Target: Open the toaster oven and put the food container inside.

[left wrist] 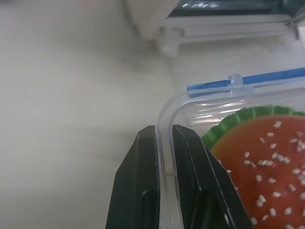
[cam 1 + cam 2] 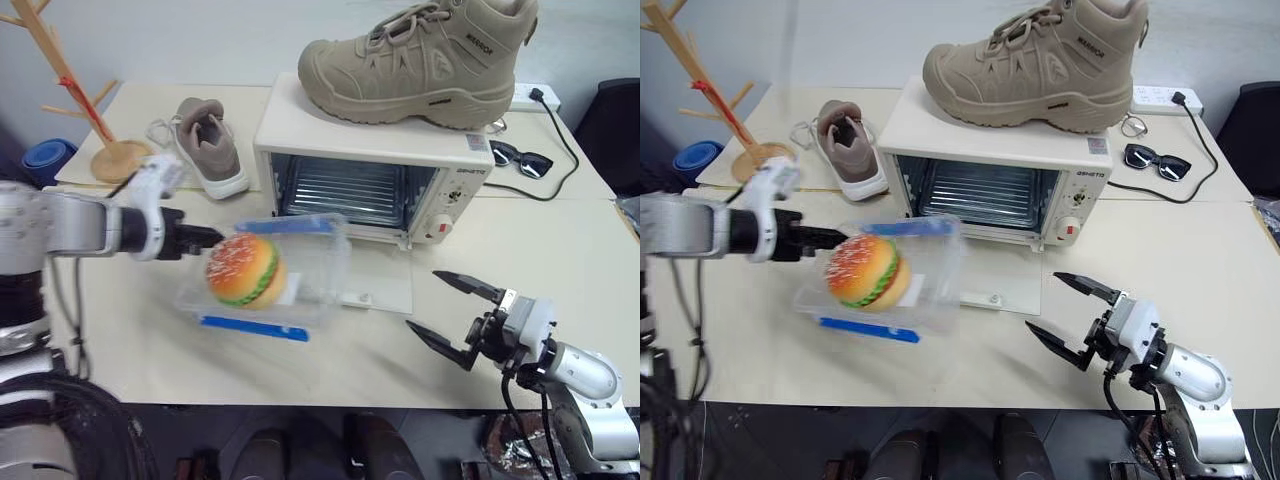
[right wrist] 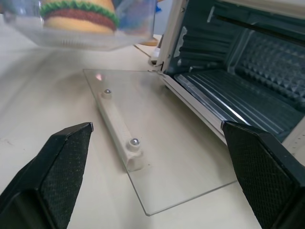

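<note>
Left eye view showed the toaster oven [image 2: 372, 165] standing on the table [image 2: 560, 260] with its glass door [image 2: 378, 283] dropped flat onto the tabletop, the wire rack [image 2: 340, 190] bare inside. A tan boot [image 2: 420, 60] sat on the oven's roof. The food container [image 2: 265, 275], clear with blue clips and a sesame-bun burger [image 2: 246, 270] in it, hung tilted in the air just in front of the open cavity, over the left part of the lowered door and clear of the table.

The left gripper [image 2: 205, 238] reached in from the left and met the container at its far-left edge. In the left wrist view its two black fingers [image 1: 138, 186] were clamped on the thin clear wall of the box, one finger outside and one inside, with the wall running up between them and the burger close beside the inner finger. So the box was carried by one corner wall alone, most of its body extending away from the jaws to the right.

The right gripper [image 2: 450, 315] hovered low over the table to the right of the door, jaws spread wide and holding nothing, well apart from the container. In the right wrist view, the door handle [image 3: 119, 136] lay between its parted fingers, though farther off, untouched.

A grey sneaker [image 2: 208, 145], a wooden rack [image 2: 80, 90] and sunglasses [image 2: 522, 160] lay farther back on the table.
</note>
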### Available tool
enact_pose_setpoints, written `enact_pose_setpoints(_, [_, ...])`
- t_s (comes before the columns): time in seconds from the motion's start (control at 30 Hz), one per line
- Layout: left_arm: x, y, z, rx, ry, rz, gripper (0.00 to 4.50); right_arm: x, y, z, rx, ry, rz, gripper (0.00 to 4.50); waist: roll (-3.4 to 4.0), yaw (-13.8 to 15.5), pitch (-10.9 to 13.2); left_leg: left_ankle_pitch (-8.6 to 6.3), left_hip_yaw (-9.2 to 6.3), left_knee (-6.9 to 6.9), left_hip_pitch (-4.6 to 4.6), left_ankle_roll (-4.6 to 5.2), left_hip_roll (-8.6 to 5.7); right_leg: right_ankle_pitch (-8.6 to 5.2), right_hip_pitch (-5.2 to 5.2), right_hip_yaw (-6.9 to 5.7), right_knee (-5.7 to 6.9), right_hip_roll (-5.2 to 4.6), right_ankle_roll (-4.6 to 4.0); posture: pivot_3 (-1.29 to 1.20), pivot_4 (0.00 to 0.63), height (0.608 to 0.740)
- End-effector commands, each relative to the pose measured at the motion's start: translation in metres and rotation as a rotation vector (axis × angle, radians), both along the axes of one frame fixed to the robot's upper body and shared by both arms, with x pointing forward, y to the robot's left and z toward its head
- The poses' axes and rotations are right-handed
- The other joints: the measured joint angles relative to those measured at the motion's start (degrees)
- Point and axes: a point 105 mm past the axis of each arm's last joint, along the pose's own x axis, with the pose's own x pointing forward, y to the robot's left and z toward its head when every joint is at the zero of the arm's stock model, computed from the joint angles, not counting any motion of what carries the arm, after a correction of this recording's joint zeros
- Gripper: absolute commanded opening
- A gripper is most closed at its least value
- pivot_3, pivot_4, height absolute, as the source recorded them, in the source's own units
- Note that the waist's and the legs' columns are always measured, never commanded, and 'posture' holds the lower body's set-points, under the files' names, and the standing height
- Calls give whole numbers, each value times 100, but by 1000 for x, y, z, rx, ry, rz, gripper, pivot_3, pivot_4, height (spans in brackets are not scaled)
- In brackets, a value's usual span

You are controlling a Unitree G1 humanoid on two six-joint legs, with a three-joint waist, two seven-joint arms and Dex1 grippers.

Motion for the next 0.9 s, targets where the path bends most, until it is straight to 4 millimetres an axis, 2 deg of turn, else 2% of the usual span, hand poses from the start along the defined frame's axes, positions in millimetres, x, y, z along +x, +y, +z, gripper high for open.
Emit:
enact_pose_setpoints(0.03, [18, -9, 12, 29, -51, 42, 169, -9, 2, 10, 13, -44, -27, 4500, 0, 3, 0, 1, 0, -1, 0, -1, 0, 0, 0, -1, 0, 1, 0, 0, 150, 740])
enact_pose_setpoints(0.17, [32, -22, 7, 83, -38, 35, 169, -12, 2, 9, 23, -48, -62, 4500, 0, -26, 0, 2, 9, 4, 4, -1, -1, 0, 1, 7, 1, 4, 1, 0, 150, 740])
enact_pose_setpoints(0.4, [50, -50, 3, 78, -45, -1, 169, -21, 1, -1, 44, -45, -112, 4500, 0, 67, 0, 5, 7, 8, 5, -4, -2, 0, 1, 6, -3, 4, 1, 0, 150, 740])
enact_pose_setpoints(0.47, [53, -56, 4, 52, -52, -5, 893, -24, 0, -4, 46, -43, -121, 4500, 0, 115, 0, 5, 7, 10, 5, -4, -2, 0, 1, 6, -7, 6, 2, 0, 150, 740])
enact_pose_setpoints(0.57, [51, -63, 10, -9, -47, -26, 1744, -25, -1, -6, 47, -44, -128, 4500, -1, 108, 0, 4, 10, 18, 5, -4, -2, 0, 1, 9, -6, 6, 2, 0, 150, 740])
enact_pose_setpoints(0.67, [52, -58, 19, -69, -64, -10, 2652, -24, -5, -4, 47, -45, -134, 4500, 0, 108, 0, 4, 8, 21, 4, -4, -1, 0, 0, 8, -1, 7, 2, 0, 150, 740])
enact_pose_setpoints(0.73, [51, -47, 24, -111, -77, 20, 3136, -24, -6, -1, 50, -28, -119, 4500, 0, 104, 0, 4, 8, 22, 4, -5, 0, 0, 0, 7, 0, 7, 2, 0, 150, 740])
enact_pose_setpoints(0.9, [30, -15, 46, -173, -208, -46, 3136, -32, 0, 1, 37, 101, 7, 4500, 7, 51, 5, 4, 13, 18, 9, -7, 5, -1, -1, 12, 7, 9, 1, 0, 150, 740])
